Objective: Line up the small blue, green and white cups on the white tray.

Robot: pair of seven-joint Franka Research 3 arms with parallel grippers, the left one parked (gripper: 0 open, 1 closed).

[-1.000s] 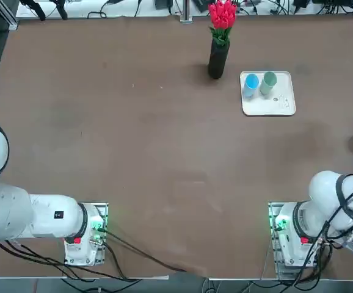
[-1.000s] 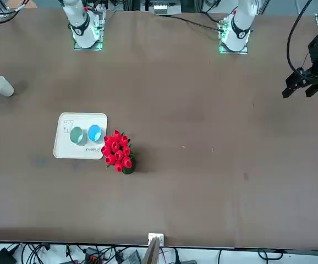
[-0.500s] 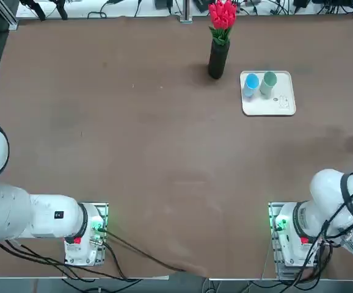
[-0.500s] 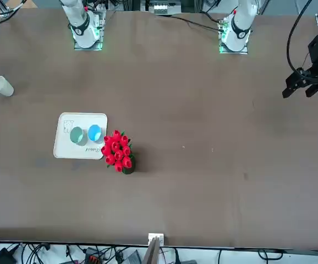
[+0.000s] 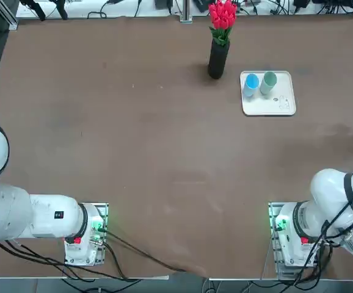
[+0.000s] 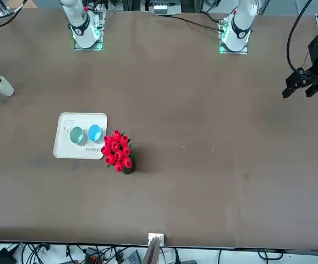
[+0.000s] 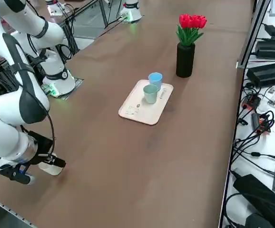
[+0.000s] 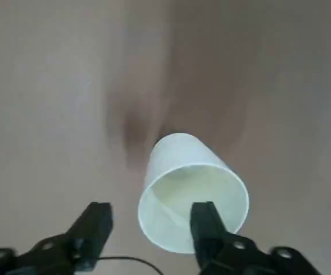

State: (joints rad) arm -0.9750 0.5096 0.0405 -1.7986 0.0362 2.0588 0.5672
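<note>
Across the brown table (image 5: 164,152), toward its far side, lies the white tray (image 5: 282,106); just left of it stands a black vase (image 5: 218,60) of red tulips (image 5: 223,14); at the table's right side the right gripper (image 8: 152,209) is at the white cup (image 8: 180,157), fingers wide apart, gripping nothing; on the tray's far half, the blue cup (image 5: 251,85) and green cup (image 5: 268,82) sit side by side.

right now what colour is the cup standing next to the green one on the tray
Blue, best seen in the top view.
</note>
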